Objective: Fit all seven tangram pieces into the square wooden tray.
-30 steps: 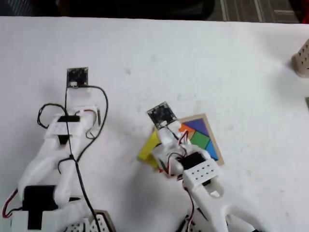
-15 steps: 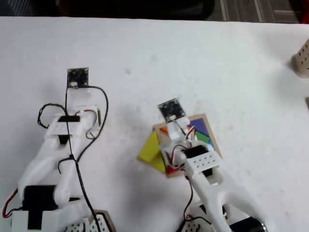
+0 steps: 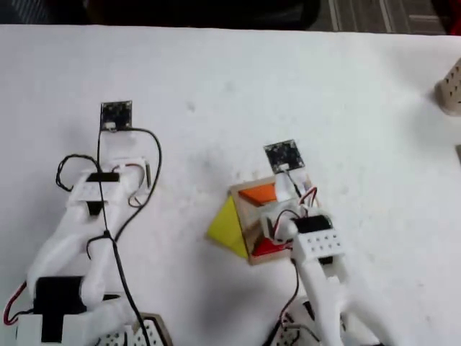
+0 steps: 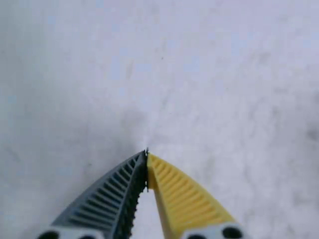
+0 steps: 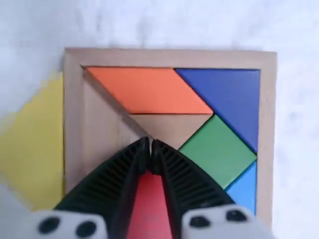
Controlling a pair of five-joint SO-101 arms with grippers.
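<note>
The square wooden tray [image 5: 169,55] [image 3: 243,220] holds an orange parallelogram [image 5: 149,89] [image 3: 258,193], a dark blue triangle [image 5: 229,99], a green square [image 5: 217,149], a light blue piece [image 5: 244,184] and a red piece [image 5: 149,204] [image 3: 269,248]. Bare wood shows in the tray beside the orange piece. A yellow triangle [image 5: 32,144] [image 3: 227,225] lies outside, against the tray's edge. My right gripper [image 5: 150,145] is shut above the tray's middle, over the red piece. My left gripper [image 4: 146,154] [image 3: 144,173] is shut over bare table, far from the tray.
The white table [image 3: 302,94] is open behind and to the right of the tray. A perforated wooden object [image 3: 450,88] stands at the far right edge. A wooden corner [image 3: 155,328] shows at the near edge by the left arm's base.
The right arm has swung to the right across the tray, uncovering the orange piece and the tray's left part. The left arm has not moved.
</note>
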